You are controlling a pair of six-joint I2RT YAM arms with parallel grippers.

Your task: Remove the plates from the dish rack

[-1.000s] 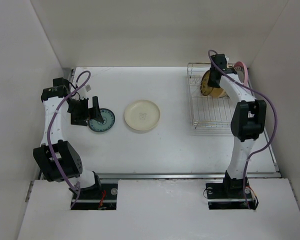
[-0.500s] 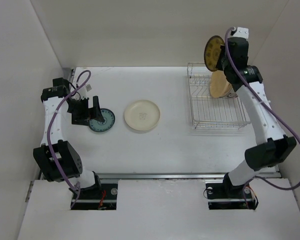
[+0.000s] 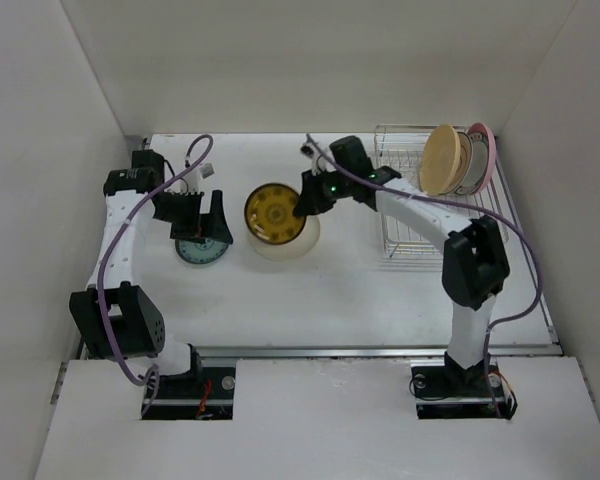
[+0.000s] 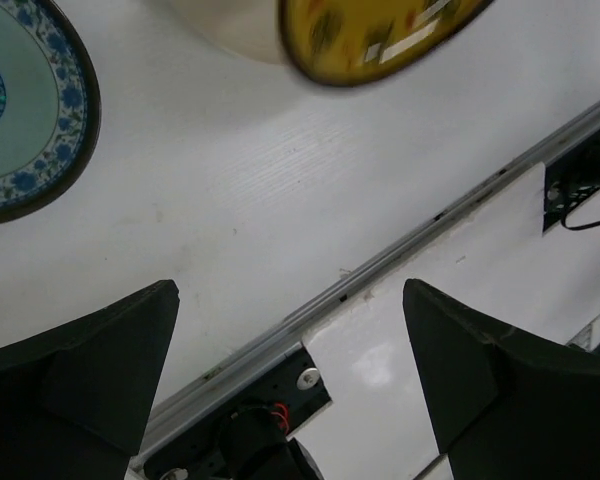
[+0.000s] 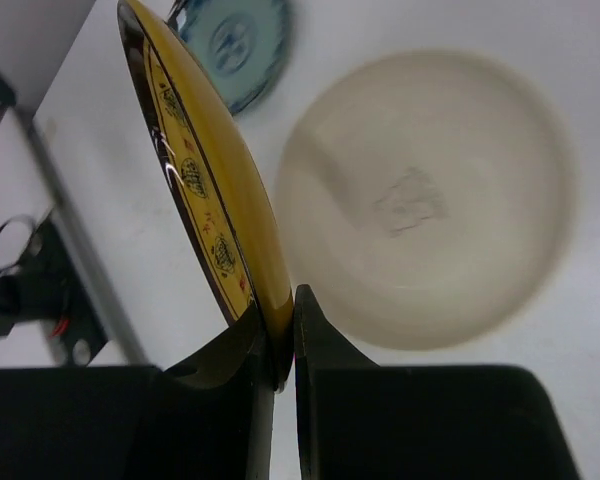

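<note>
My right gripper (image 3: 302, 204) (image 5: 285, 312) is shut on the rim of the small yellow-and-black plate (image 3: 271, 212) (image 5: 202, 195). It holds that plate tilted just above the cream plate (image 3: 302, 246) (image 5: 430, 200), which lies flat on the table. The small blue patterned plate (image 3: 194, 252) (image 4: 20, 110) lies to the left. My left gripper (image 3: 208, 234) (image 4: 288, 300) hovers open over its near edge, holding nothing. In the dish rack (image 3: 420, 240) at the back right, a tan plate (image 3: 441, 158), a white dark-rimmed plate (image 3: 464, 162) and a pink plate (image 3: 485, 150) stand on edge.
White walls close in the table on the left, back and right. A metal rail (image 3: 380, 350) runs along the near edge in front of both arm bases. The left arm's purple cable (image 3: 195, 160) loops above its wrist.
My right arm has carried the yellow-and-black plate from the rack up and leftward to above the cream plate. My left gripper has shifted a little right, over the blue plate.
</note>
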